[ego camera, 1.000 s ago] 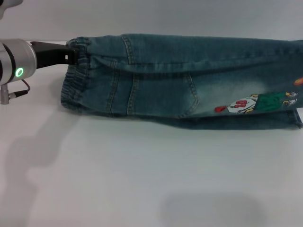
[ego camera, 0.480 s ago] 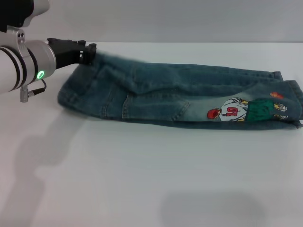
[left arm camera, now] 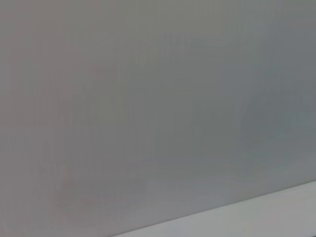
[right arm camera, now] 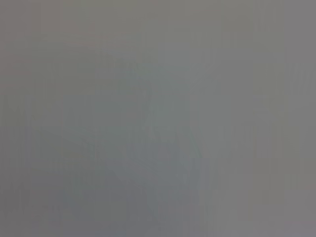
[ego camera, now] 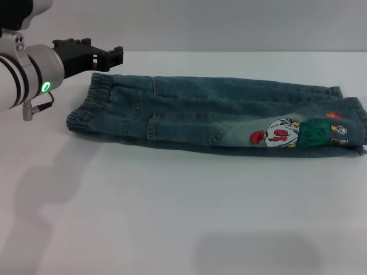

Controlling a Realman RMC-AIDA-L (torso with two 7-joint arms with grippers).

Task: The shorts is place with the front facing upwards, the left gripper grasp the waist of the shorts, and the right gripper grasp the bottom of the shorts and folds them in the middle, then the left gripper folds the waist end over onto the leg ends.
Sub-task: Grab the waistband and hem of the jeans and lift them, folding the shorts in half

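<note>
Lying folded lengthwise across the far half of the white table [ego camera: 172,217], the shorts [ego camera: 218,117] await the second fold. The left gripper [ego camera: 109,55] hovers empty, fingers apart, just beyond the waist of the shorts [ego camera: 86,106]; next it must regrasp there.

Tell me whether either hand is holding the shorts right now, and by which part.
Nothing is held. The left hand is open and empty, just off the waist of the shorts, which lie flat. The right hand is out of view.
</note>
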